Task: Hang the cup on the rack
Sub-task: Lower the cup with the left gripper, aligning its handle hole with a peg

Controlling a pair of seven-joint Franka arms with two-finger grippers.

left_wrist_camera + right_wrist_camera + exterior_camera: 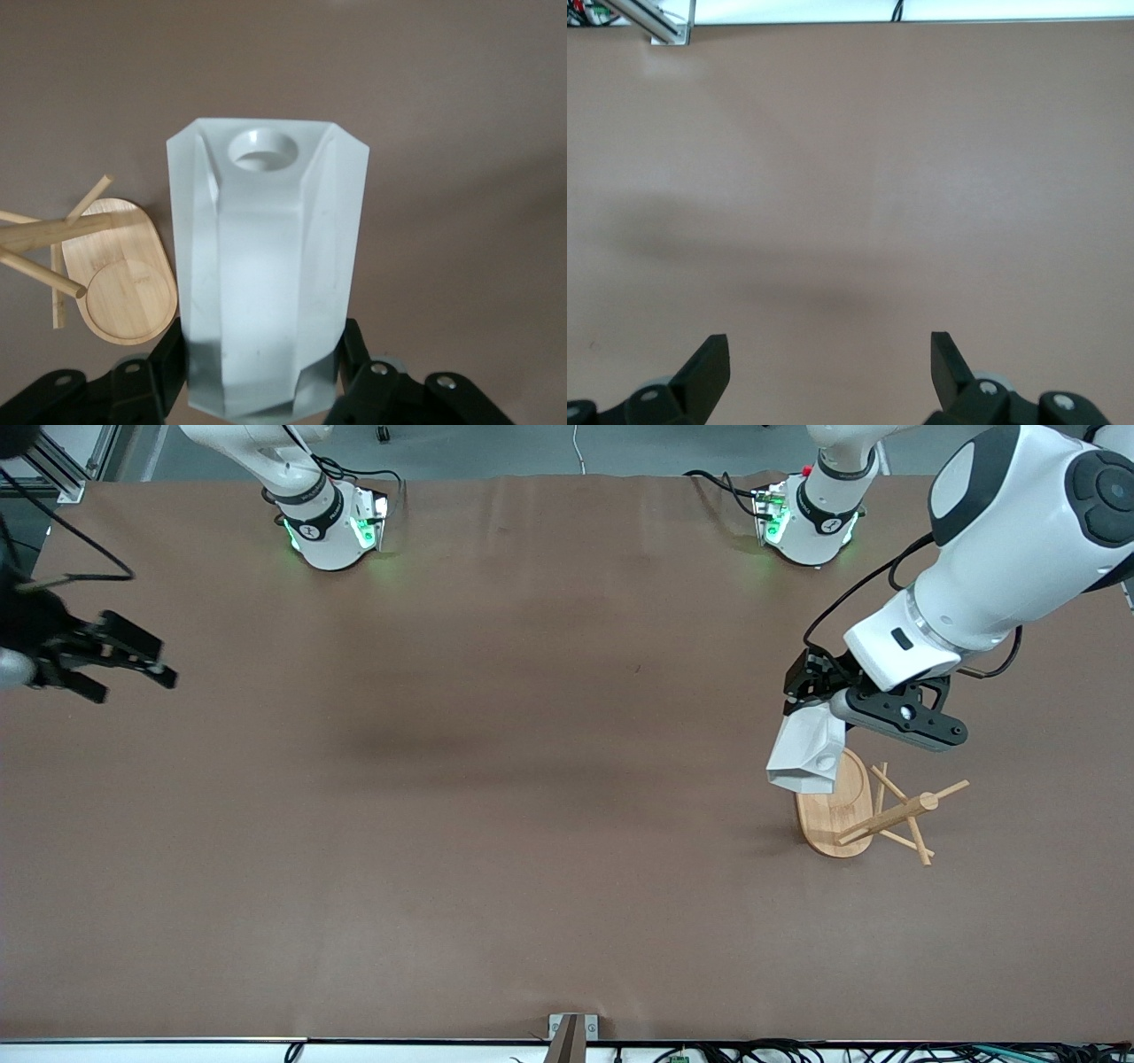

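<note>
The white faceted cup (806, 751) hangs in the air with my left gripper (804, 698) shut on it, over the edge of the rack's base. In the left wrist view the cup (266, 283) fills the middle, its handle hole pointing away from the fingers (168, 363) that press both its sides. The bamboo rack (873, 815) stands toward the left arm's end of the table, on its oval base (124, 283), with thin pegs (40, 274) sticking out from the post. My right gripper (120, 657) moves, open, over bare table at the right arm's end, nothing between its fingers (709, 367).
Brown table cover (496, 779) spreads wide between the two arms. The table's front edge with cables and a metal bracket (571, 1032) lies nearest the front camera. Both robot bases stand along the top edge.
</note>
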